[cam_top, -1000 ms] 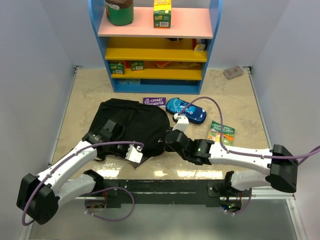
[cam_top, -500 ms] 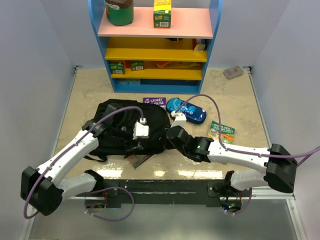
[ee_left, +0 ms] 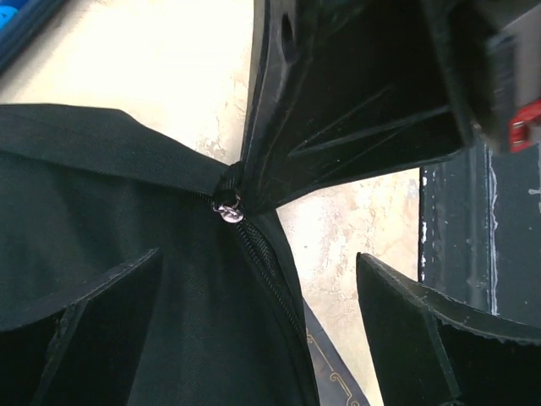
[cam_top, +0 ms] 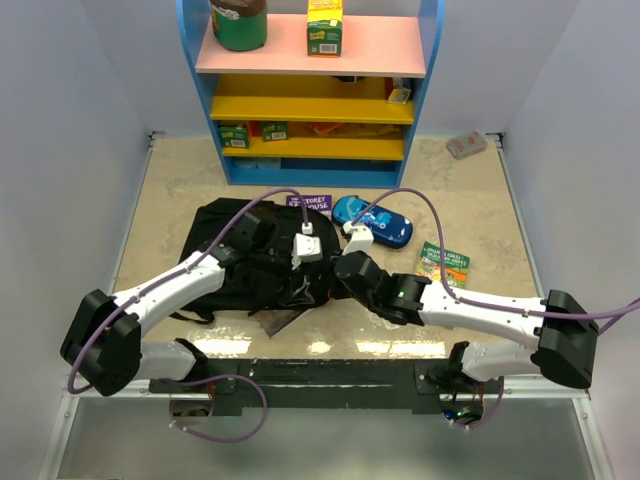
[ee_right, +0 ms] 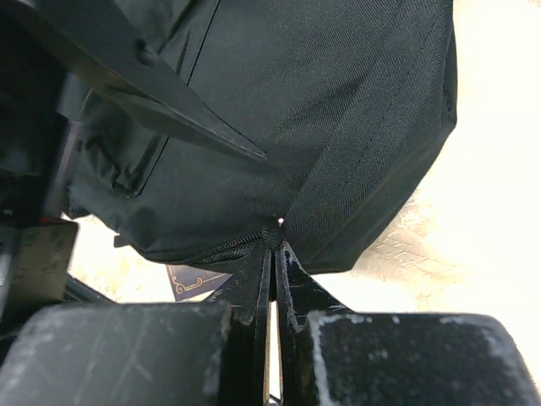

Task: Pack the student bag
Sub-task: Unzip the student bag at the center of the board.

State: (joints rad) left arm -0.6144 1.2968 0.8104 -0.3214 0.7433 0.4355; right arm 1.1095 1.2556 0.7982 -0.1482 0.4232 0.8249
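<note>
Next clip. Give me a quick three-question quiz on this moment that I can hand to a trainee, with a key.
1. Fill in: the blue pencil case lies on the table between the purple book and the ____.
2. True or false: the left gripper is shut on the backpack.
3. What is the right gripper pinching? A the backpack's zipper end; B the pencil case; C the purple book.
Key: 1 green book; 2 false, its jaws stand open over the backpack; 3 A.
</note>
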